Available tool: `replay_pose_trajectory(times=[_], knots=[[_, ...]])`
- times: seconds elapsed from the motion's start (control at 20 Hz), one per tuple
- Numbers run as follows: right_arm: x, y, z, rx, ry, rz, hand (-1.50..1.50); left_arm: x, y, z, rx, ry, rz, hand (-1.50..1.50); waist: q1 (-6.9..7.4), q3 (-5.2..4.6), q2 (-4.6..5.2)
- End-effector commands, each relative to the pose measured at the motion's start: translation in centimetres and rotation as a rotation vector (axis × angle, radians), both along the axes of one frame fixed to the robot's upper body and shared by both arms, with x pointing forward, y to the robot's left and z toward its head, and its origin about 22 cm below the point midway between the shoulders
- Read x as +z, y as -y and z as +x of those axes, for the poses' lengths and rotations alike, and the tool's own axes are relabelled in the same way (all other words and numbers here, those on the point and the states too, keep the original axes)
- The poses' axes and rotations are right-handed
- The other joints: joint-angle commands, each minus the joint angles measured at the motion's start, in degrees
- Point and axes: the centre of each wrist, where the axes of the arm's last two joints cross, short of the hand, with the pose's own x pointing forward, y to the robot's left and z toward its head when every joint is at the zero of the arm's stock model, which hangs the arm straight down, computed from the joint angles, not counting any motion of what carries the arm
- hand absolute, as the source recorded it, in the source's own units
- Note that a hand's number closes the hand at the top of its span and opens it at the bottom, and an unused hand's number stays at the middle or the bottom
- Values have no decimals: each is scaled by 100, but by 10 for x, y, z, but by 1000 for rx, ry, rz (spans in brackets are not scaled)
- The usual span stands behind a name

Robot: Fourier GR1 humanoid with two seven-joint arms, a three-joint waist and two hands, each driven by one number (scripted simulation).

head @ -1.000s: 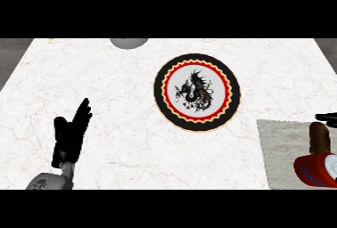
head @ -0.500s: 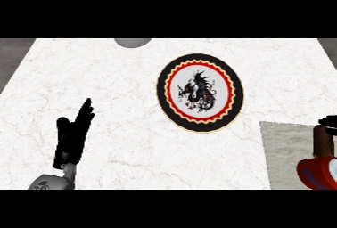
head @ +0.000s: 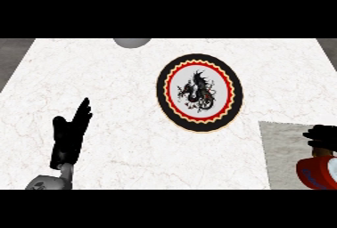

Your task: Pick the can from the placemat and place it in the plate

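Can point(head: 318, 173), red-and-white, sitting on grey placemat point(head: 284, 147) at tabletop point(head: 125, 133) right edge. Right robot hand point(head: 322, 136) hovering just behind can; grasp state: cannot tell. Left robot hand point(head: 71, 136) resting released, fingers up. Dragon plate point(head: 199, 92) waiting well apart, unobstructed.

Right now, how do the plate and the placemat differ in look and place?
The plate is round, with a black rim, red ring and dark dragon on white; the placemat is plain grey with straight edges. The plate lies mid-counter, bare; the placemat sits at the right edge, carrying the red can. Both lie flat.
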Motion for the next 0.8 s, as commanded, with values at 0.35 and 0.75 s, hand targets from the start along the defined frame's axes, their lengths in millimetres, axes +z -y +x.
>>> replay_pose_trajectory(times=[0.35,0.75], knots=[[-16,5,16,100,-94,7,-150,0,-5,-3,0,12,-6,0,9,-1,4],[-49,-12,12,92,-118,-24,-150,-9,-10,-3,6,13,11,0,-24,-3,1]])
